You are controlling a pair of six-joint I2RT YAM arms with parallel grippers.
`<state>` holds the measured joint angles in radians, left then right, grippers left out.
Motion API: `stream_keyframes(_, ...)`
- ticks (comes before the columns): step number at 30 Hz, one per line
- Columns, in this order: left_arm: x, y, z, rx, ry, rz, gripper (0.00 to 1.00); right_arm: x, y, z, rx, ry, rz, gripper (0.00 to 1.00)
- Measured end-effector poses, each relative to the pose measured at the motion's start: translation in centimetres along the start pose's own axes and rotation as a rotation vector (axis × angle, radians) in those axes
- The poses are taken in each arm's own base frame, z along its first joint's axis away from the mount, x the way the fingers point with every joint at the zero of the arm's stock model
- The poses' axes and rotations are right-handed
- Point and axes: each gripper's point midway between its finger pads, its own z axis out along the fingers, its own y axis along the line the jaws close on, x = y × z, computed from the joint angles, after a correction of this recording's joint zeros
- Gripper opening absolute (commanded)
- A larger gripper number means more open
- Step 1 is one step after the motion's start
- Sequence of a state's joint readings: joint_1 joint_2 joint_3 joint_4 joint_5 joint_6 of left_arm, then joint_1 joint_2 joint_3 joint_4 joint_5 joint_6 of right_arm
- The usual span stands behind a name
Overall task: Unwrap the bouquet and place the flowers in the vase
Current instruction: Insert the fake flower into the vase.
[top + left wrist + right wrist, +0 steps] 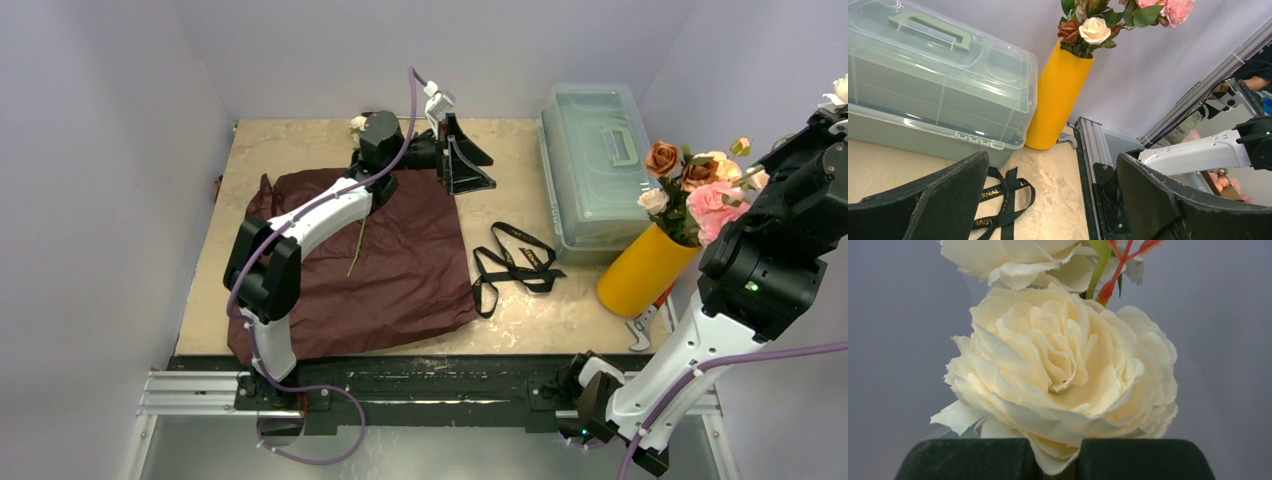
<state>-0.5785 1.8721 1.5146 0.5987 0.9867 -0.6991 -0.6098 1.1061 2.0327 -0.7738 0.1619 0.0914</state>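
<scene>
One vase (640, 272), one box (595, 170), one paper sheet (400, 270), one ribbon (515, 262), perhaps nine roses (715, 205).

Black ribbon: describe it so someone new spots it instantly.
On the tabletop, look between the maroon paper sheet and the yellow vase. The ribbon lies there in loose loops, the only thin black strip, with gold lettering.

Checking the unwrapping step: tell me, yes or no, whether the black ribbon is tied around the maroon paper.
No, the black ribbon lies loose on the table at the side of the maroon paper, which is spread out flat.
</scene>
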Motion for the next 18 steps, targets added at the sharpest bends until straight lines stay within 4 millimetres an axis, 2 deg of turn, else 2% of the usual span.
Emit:
stream_keyframes(6,0.3,0.2,0.0,-0.006,0.009,-0.004,1.0,-0.9,0.3,-1.0,-0.023,0.01,0.0,0.0)
stream_keyframes(13,0.3,0.2,0.0,-0.007,0.01,-0.004,1.0,-2.8,0.1,-3.6,-0.025,-0.005,-0.013,0.0)
stream_keyframes(18,0.4,0.2,0.0,-0.008,0.012,-0.006,1.0,-2.3,-0.2,-4.2,-0.021,0.027,-0.039,0.0)
